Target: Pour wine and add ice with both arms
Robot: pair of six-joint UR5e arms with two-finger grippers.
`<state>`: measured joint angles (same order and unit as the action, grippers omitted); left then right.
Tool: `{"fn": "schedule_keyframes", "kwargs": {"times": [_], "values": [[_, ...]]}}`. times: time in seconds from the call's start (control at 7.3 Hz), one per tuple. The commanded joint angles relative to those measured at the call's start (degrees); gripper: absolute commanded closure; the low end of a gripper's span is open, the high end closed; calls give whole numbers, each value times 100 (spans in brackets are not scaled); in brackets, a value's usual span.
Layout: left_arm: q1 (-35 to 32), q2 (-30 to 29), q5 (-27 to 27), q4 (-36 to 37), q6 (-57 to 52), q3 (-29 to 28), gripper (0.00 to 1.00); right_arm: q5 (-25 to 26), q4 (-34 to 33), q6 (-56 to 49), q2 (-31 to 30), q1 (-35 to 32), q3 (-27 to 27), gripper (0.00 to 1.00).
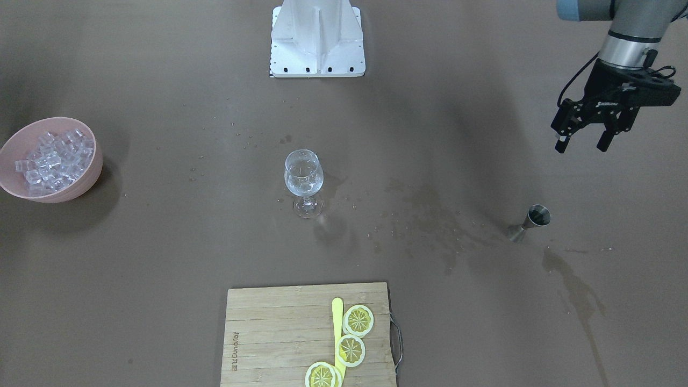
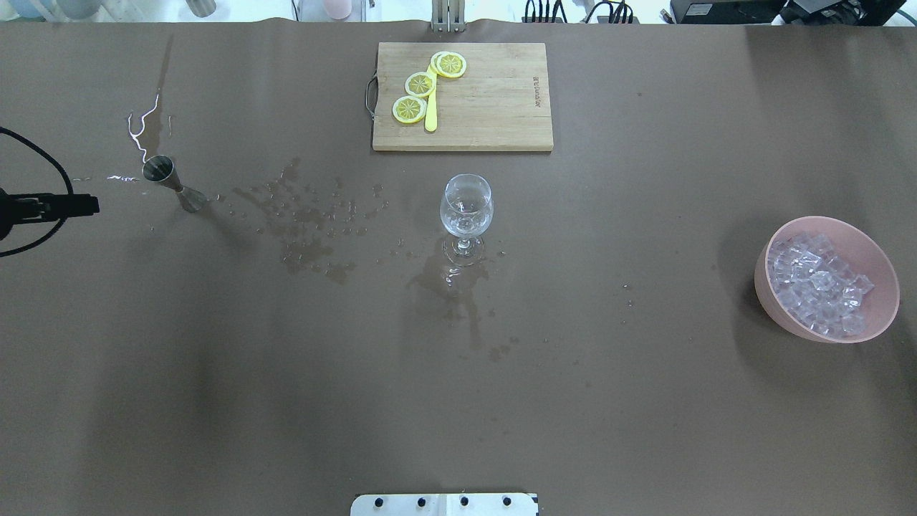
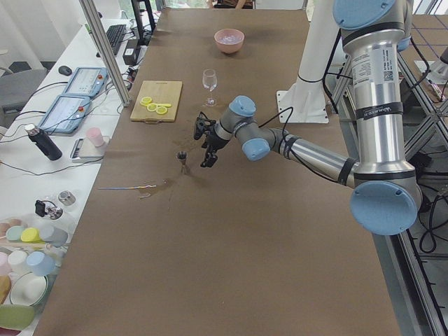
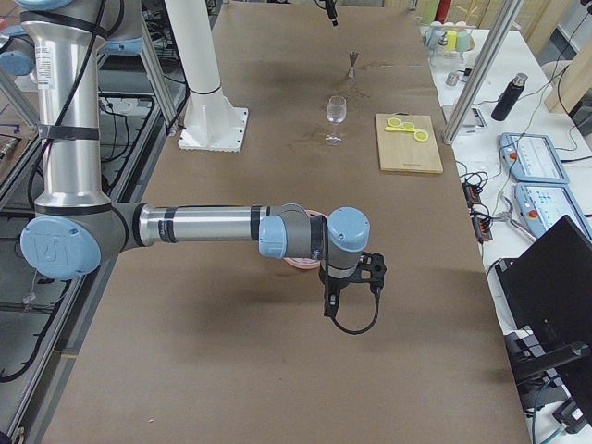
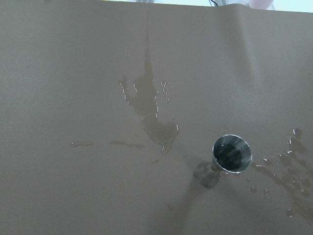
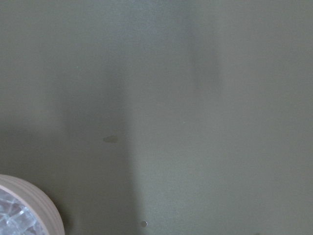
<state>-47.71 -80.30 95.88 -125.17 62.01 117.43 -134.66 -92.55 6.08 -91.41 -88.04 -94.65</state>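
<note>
The wine glass (image 1: 303, 180) stands upright mid-table, also in the overhead view (image 2: 466, 208). No stream of wine shows in any view. A steel jigger (image 1: 529, 221) stands upright among wet stains; the left wrist view looks down into it (image 5: 231, 154). My left gripper (image 1: 583, 144) is open and empty, raised above the table and off to the jigger's side. The ice (image 1: 54, 158) fills a pink bowl (image 1: 86, 185), also seen overhead (image 2: 777, 304). My right gripper (image 4: 335, 298) hangs close to the bowl; it is open. Its wrist view shows the bowl's rim (image 6: 41, 205).
A wooden cutting board (image 1: 269, 333) with lemon slices (image 1: 358, 320) and a yellow knife lies at the table's far edge from the robot. The white pedestal base (image 1: 317, 40) stands behind the glass. Wet stains (image 2: 308, 229) spread between jigger and glass.
</note>
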Motion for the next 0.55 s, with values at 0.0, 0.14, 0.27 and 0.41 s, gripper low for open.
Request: {"fn": "schedule_keyframes", "kwargs": {"times": [0.0,0.14,0.27,0.41], "values": [[813,6,-1275,-16,450,8,2,1,9,7,0,15,25,0],[1190,-29,-1900,-7,617,-27,2,1,9,16,0,24,17,0],[1429,-212,-2324,2,784,-149,2,1,0,16,0,33,17,0],[1632,-605,-2789,-7,934,-568,2,1,9,-1,0,33,25,0]]}}
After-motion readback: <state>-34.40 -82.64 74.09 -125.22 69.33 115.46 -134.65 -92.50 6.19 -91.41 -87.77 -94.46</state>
